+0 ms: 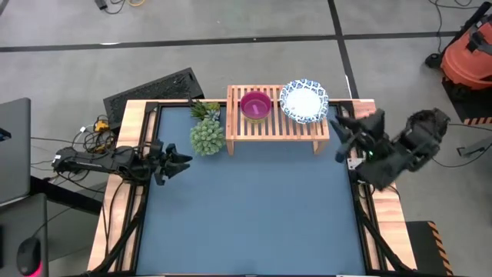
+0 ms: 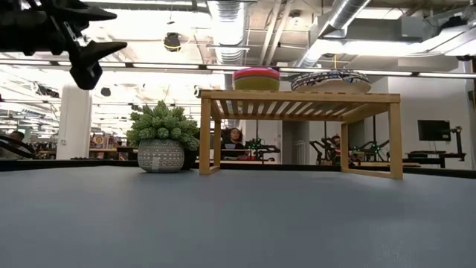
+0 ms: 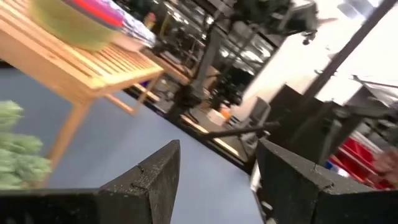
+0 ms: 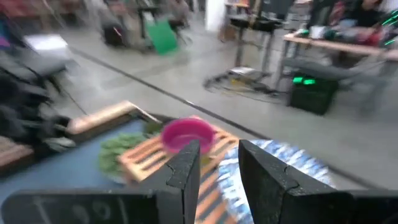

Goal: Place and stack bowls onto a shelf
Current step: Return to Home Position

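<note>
The bowls stand in two stacks on the shelf (image 1: 280,131), side by side and not touching. One stack is of small plain bowls (image 1: 256,105), toward the shelf's left end, and one is of wide white bowls (image 1: 304,101) with blue patterned rims, toward its right end. From above, each stack shows mainly its top bowl, a purple one and a white one, so the bowls cannot be counted there. The low view shows the sides instead. The small stack has bands of pinkish red, yellow and a greenish tone, and the white stack has several rims lying close together, but I cannot say exactly how many bowls are in either. There is one shelf, with a slatted top, standing at the far edge of the blue worktop (image 1: 246,215). One green spiky plant (image 1: 207,135) in a patterned pot stands just beside the shelf's left legs. There are two arms. The left hand (image 1: 183,162) hangs over the left side of the worktop, its two fingers wide apart and holding nothing. It is the only hand in the low view, cut off at the top corner. The right hand (image 1: 344,137) is at the worktop's right edge, near the shelf's right end. Its blurred wrist view shows a narrower gap between the fingers, with nothing in it.
</note>
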Motion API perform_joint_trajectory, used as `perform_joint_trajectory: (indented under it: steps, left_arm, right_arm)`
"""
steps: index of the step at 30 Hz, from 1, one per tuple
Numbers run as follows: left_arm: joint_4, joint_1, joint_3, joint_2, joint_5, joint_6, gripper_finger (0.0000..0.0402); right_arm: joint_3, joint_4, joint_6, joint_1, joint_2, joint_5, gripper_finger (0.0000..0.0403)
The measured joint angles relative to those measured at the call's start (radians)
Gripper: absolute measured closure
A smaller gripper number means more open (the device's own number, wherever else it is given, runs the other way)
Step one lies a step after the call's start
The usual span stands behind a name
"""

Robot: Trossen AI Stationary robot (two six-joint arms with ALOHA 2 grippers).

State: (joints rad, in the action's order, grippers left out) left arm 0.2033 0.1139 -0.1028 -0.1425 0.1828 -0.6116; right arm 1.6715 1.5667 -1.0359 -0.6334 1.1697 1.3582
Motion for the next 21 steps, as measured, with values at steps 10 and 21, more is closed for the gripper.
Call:
perform_joint_trajectory:
  steps: [10,21]
  left_arm:
    - [-0.004,0.000,0.000,-0.001,-0.044,-0.023,0.0205]
    - [-0.003,0.000,-0.002,-0.001,0.026,0.025,0.0205]
  right_arm:
    - [-0.566,-0.276,-0.349,-0.313,-0.326,0.197,0.0269]
    - [-0.649,-1.186,0.290,-0.331,-0.325,-0.024,0.0269]
